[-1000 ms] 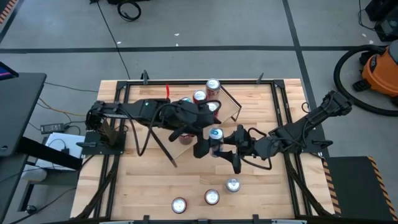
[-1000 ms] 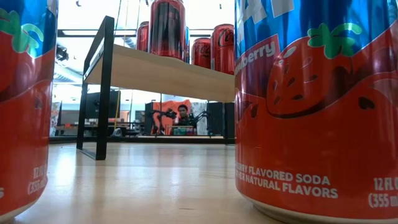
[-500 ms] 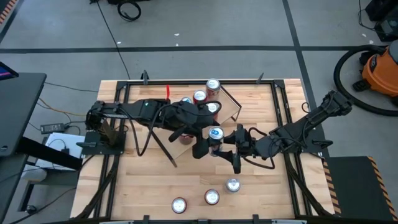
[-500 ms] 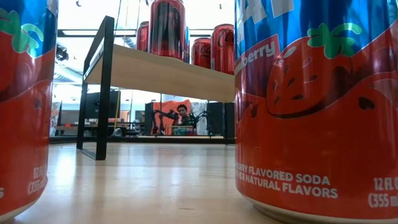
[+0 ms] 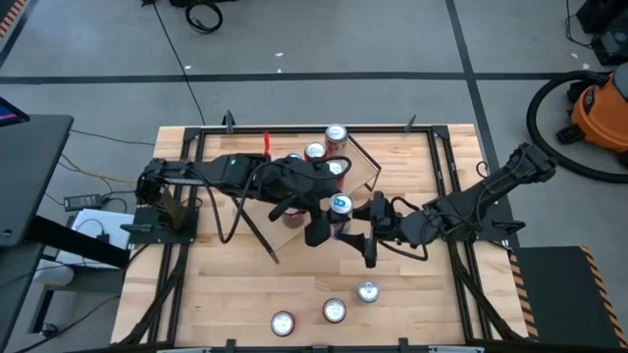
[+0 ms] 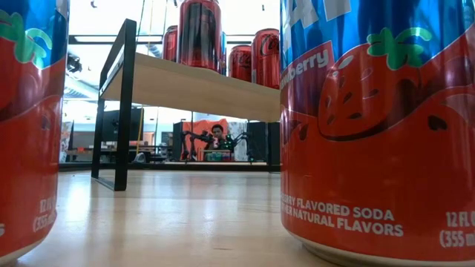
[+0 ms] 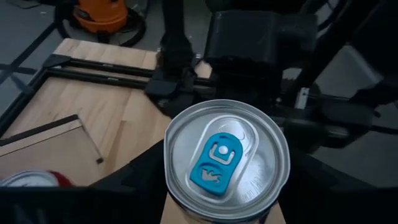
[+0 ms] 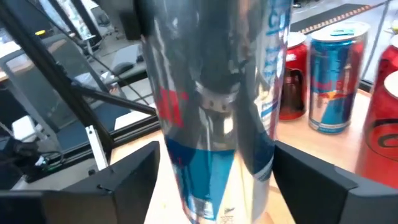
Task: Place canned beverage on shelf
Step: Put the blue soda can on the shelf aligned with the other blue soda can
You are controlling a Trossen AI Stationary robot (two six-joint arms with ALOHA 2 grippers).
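Note:
The shelf is a light-wood board on black wire legs, and its near edge shows in the high view. Several cans stand on it, red ones and a blue-silver one. A silver-blue can with a blue tab is upright at the shelf's near right part, between both grippers. My left gripper reaches it from the left and my right gripper from the right. The left is shut on it, and the right is letting go. The low view does not show this can. My left gripper has a finger on each side of the can's upper wall, just under the rim, slanting down from the table's left. The rim hides the contact itself. My right gripper has the can's lower body between its two opening fingers, coming level from the table's right. The can stands upright. Whether its base rests on the shelf does not show.
Three more cans stand near the table's front edge. Two of them fill the foreground of the low view. Black frame rails run along the tabletop's sides. An orange vacuum stands on the floor at the right.
Both grippers and the can between them have shifted a little toward the table's far edge, and the can has stayed upright.

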